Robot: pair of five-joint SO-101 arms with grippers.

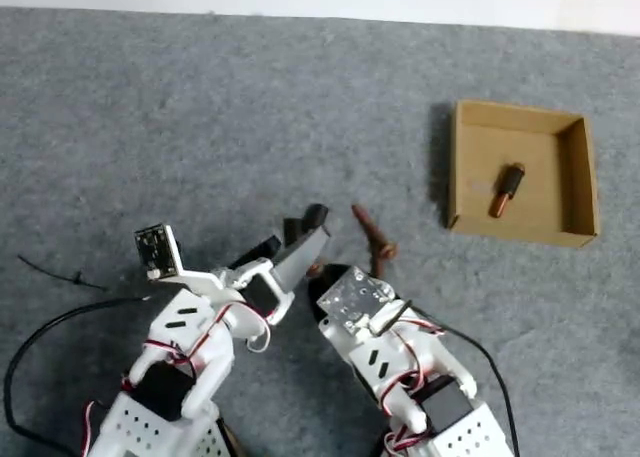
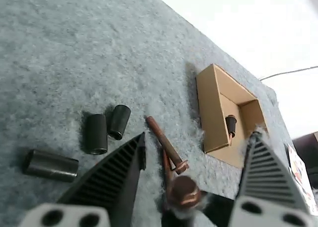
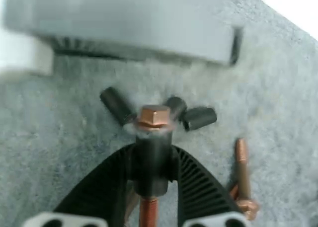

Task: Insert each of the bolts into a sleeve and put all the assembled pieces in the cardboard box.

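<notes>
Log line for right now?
right hand: shut on sleeved bolt | left hand: open | cardboard box: one assembled piece | loose sleeves: three

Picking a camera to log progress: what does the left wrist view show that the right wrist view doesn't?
Left wrist: the cardboard box with one assembled piece inside. Right wrist: the right gripper shut on a sleeve with a bolt through it. Both: three loose sleeves and a loose bolt on the carpet.

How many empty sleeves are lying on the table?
3. The first sleeve and second sleeve lie close together near a loose bolt; the third sleeve lies apart from them. More may be hidden.
</notes>
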